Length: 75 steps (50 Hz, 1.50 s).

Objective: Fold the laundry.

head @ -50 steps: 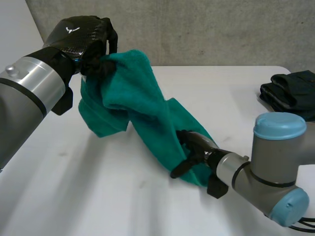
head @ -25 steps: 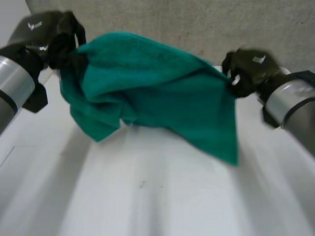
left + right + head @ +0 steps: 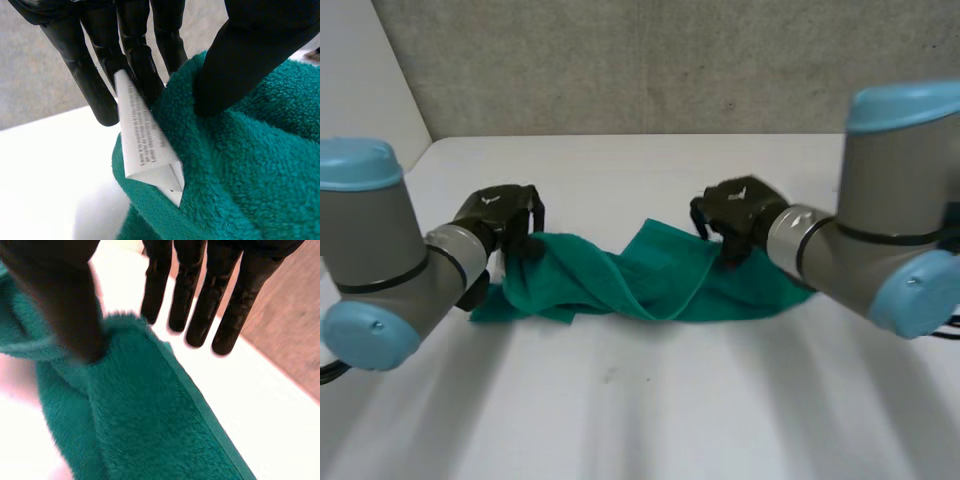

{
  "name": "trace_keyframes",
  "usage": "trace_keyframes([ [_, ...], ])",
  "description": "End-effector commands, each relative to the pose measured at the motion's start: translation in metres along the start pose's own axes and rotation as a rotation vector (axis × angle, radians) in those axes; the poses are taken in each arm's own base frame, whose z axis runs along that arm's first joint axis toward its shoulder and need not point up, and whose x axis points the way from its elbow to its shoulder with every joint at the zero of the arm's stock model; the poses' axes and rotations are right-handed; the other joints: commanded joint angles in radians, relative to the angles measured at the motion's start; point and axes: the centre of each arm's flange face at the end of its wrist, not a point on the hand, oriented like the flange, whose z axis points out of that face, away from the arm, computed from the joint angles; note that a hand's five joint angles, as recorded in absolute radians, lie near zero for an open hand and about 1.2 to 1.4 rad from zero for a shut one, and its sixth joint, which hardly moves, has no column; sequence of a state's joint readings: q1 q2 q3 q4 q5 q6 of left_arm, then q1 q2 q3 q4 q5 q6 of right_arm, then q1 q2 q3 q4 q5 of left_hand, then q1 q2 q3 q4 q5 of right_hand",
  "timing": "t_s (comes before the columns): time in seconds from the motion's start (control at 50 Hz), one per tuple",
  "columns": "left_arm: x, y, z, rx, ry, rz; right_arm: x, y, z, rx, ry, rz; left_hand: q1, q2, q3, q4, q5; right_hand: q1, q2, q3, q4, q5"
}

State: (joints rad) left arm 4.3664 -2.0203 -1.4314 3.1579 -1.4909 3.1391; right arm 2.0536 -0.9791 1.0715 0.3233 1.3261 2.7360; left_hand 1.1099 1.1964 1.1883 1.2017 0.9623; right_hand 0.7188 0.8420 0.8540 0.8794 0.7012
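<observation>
1. White table (image 3: 640, 400): towel lies on it, mid-table btwn both arms.
2. Teal towel (image 3: 650, 285): bunched & twisted into a long strip, resting on the tabletop.
3. Left hand (image 3: 500, 215): at towel's left end, thumb & fingers pinching the cloth.
4. Right hand (image 3: 740, 205): at right end's far corner; fingers straight, tips past the edge, thumb & index finger pinching the cloth.
5. White care label (image 3: 142, 140): sticks out at left hand's fingertips.

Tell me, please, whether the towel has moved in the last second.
Yes: the towel dropped from in front of the grey wall down onto the table.
</observation>
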Motion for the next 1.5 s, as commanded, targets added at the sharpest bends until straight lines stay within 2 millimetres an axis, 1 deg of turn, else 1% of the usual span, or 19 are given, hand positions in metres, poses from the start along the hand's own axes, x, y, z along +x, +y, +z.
trace_keyframes([
  [0.02, -0.010, 0.011, 0.008, -0.025, -0.085, 0.024, 0.002, 0.009, 0.003, -0.020, 0.008, 0.079, 0.286, 0.200, 0.208, 0.195, 0.259, -0.439, -0.563, -0.575, -0.600, -0.596],
  [0.1, -0.010, 0.011, 0.005, -0.029, -0.083, 0.024, 0.029, 0.000, -0.016, 0.010, 0.073, 0.201, 0.286, 0.200, 0.208, 0.195, 0.259, -0.505, -0.628, -0.640, -0.665, -0.662],
  [0.14, -0.009, 0.012, 0.002, -0.032, -0.082, 0.026, 0.057, 0.000, -0.029, 0.019, 0.143, 0.273, 0.286, 0.200, 0.208, 0.195, 0.259, -0.502, -0.625, -0.637, -0.662, -0.659],
  [0.2, -0.008, 0.009, -0.003, -0.026, -0.082, 0.026, 0.081, 0.008, -0.041, 0.003, 0.200, 0.328, 0.286, 0.200, 0.208, 0.195, 0.259, -0.502, -0.625, -0.637, -0.662, -0.659],
  [0.4, -0.003, 0.001, -0.014, -0.003, -0.070, 0.030, 0.112, 0.048, -0.050, -0.089, 0.239, 0.326, 0.286, 0.200, 0.208, 0.195, 0.259, -0.469, -0.593, -0.605, -0.630, -0.626],
  [0.52, 0.003, -0.002, -0.019, 0.008, -0.054, 0.037, 0.120, 0.076, -0.024, -0.161, 0.220, 0.245, 0.286, 0.200, 0.208, 0.195, 0.259, -0.399, -0.522, -0.534, -0.560, -0.556],
  [0.78, 0.005, -0.008, -0.030, 0.024, -0.050, 0.039, 0.130, 0.114, 0.018, -0.226, 0.214, 0.232, 0.286, 0.200, 0.208, 0.195, 0.259, -0.182, -0.305, -0.317, -0.343, -0.339],
  [0.84, 0.005, -0.008, -0.031, 0.026, -0.050, 0.039, 0.133, 0.123, 0.027, -0.234, 0.214, 0.245, 0.286, 0.200, 0.208, 0.195, 0.259, -0.044, -0.168, -0.179, -0.205, -0.201],
  [0.92, 0.005, -0.008, -0.031, 0.026, -0.050, 0.039, 0.135, 0.123, 0.033, -0.226, 0.215, 0.266, 0.286, 0.200, 0.208, 0.195, 0.259, 0.387, 0.264, 0.252, 0.226, 0.230],
  [0.96, 0.005, -0.010, -0.031, 0.031, -0.050, 0.039, 0.136, 0.117, 0.032, -0.211, 0.219, 0.275, 0.286, 0.200, 0.208, 0.195, 0.259, 0.676, 0.553, 0.541, 0.515, 0.519],
  [1.02, 0.005, -0.013, -0.033, 0.041, -0.050, 0.039, 0.141, 0.107, 0.027, -0.184, 0.233, 0.292, 0.286, 0.200, 0.208, 0.195, 0.259, 0.678, 0.554, 0.542, 0.517, 0.521],
  [1.1, 0.005, -0.031, -0.042, 0.093, -0.054, 0.043, 0.151, 0.063, -0.001, -0.080, 0.272, 0.273, 0.286, 0.200, 0.208, 0.195, 0.259, 0.678, 0.554, 0.542, 0.517, 0.521],
  [1.12, 0.002, -0.041, -0.046, 0.119, -0.063, 0.042, 0.158, 0.038, -0.019, -0.021, 0.299, 0.241, 0.286, 0.200, 0.208, 0.195, 0.259, 0.678, 0.554, 0.542, 0.517, 0.521],
  [1.16, 0.002, -0.050, -0.051, 0.142, -0.066, 0.042, 0.161, 0.015, -0.037, 0.035, 0.313, 0.204, 0.286, 0.200, 0.208, 0.195, 0.259, 0.678, 0.554, 0.542, 0.517, 0.521],
  [1.2, 0.001, -0.061, -0.059, 0.164, -0.071, 0.043, 0.158, -0.014, -0.064, 0.071, 0.316, 0.140, 0.286, 0.200, 0.208, 0.195, 0.259, 0.678, 0.554, 0.542, 0.517, 0.521],
  [1.24, -0.001, -0.068, -0.065, 0.167, -0.078, 0.050, 0.151, -0.026, -0.078, 0.062, 0.295, 0.091, 0.286, 0.200, 0.208, 0.195, 0.259, 0.678, 0.554, 0.542, 0.517, 0.521],
  [1.3, -0.009, -0.072, -0.070, 0.129, -0.105, 0.080, 0.136, -0.038, -0.097, 0.011, 0.248, -0.026, 0.286, 0.200, 0.208, 0.195, 0.259, 0.678, 0.554, 0.542, 0.517, 0.521],
  [1.4, -0.009, -0.057, -0.070, 0.024, -0.100, 0.152, 0.119, -0.036, -0.112, -0.107, 0.187, -0.180, 0.286, 0.200, 0.208, 0.195, 0.259, 0.678, 0.554, 0.542, 0.517, 0.521],
  [1.5, -0.011, -0.028, -0.046, -0.089, -0.090, 0.192, 0.091, -0.033, -0.102, -0.155, 0.103, -0.223, 0.286, 0.200, 0.208, 0.195, 0.259, 0.678, 0.554, 0.542, 0.517, 0.521],
])
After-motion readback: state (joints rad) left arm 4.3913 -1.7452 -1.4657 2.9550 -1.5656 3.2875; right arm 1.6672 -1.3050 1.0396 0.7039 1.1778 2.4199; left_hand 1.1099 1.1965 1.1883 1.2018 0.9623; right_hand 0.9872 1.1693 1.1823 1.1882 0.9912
